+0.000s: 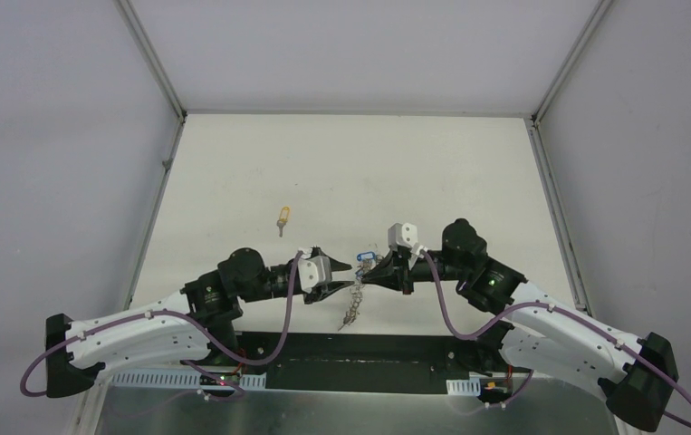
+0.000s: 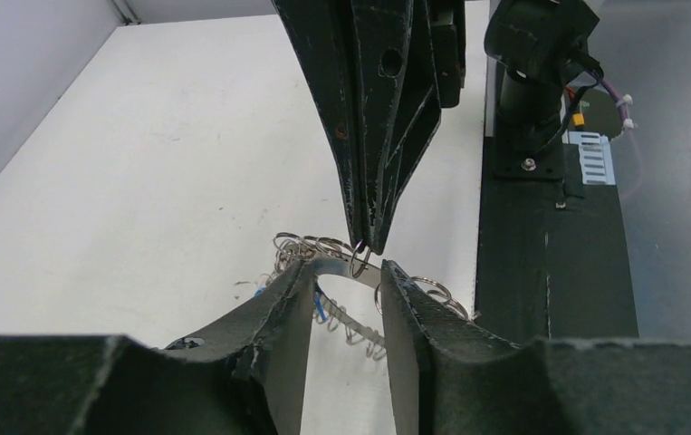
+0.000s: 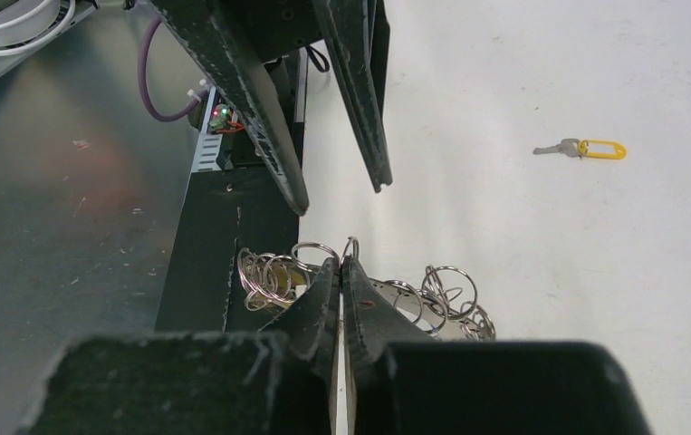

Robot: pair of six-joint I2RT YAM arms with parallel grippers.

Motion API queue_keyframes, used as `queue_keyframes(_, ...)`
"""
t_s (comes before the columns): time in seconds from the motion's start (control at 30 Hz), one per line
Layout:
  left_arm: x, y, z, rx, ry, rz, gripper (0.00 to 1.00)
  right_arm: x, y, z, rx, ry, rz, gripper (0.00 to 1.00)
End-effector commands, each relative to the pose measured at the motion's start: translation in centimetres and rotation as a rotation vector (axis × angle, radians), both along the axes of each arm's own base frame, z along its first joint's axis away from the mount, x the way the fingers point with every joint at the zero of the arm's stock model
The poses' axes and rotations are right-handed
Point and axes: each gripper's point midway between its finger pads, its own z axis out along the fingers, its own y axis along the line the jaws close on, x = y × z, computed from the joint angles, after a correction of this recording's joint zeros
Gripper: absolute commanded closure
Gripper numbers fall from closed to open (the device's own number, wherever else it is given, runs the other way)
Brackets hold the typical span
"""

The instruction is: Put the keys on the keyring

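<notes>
The keyring (image 1: 354, 294), a large floppy grey wreath of wiry metal coils, is held up at the near middle of the white table (image 1: 414, 172), between the two arms, with its lower coils trailing toward the near edge. The right gripper (image 3: 341, 263) has its jaws pressed fully together on one thin loop at the top of the coils, so the keyring hangs from this pinch. The left gripper (image 2: 346, 270) faces it from the left with its jaws standing partly apart. The coils cross the gap between them, and neither finger can be seen clamping anything. A small blue plastic key head (image 1: 364, 257) sits among the coils just beside the right gripper's tip. Whether it is threaded on a loop or merely tangled there cannot be told from these views. A small silver key with a yellow plastic head (image 1: 283, 218) lies loose on the table, well apart from the keyring, farther back and to the left. No red-headed key is visible. Judged progress: at most one key is on; the yellow key is not yet collected, so most of the work is left.
</notes>
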Motion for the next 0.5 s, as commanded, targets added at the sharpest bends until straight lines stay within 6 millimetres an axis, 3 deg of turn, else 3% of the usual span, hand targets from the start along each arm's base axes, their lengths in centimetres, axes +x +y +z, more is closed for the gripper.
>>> queue_keyframes(0.0, -0.6, 0.1, 1.7, 0.012, -0.056, -0.049, 0.63, 0.4, 0.1, 3.1, 0.071, -0.092, 0.0, 1.0)
queue_keyframes(0.23, -0.7, -0.6, 0.3, 0.126, -0.034, -0.085, 0.62, 0.1, 0.1, 3.1, 0.071, -0.094, 0.016, 1.0)
queue_keyframes(0.47, -0.2, -1.7, -0.2, 0.178, -0.029, -0.097, 0.71, 0.0, 0.1, 3.1, 0.07, -0.09, 0.022, 1.0)
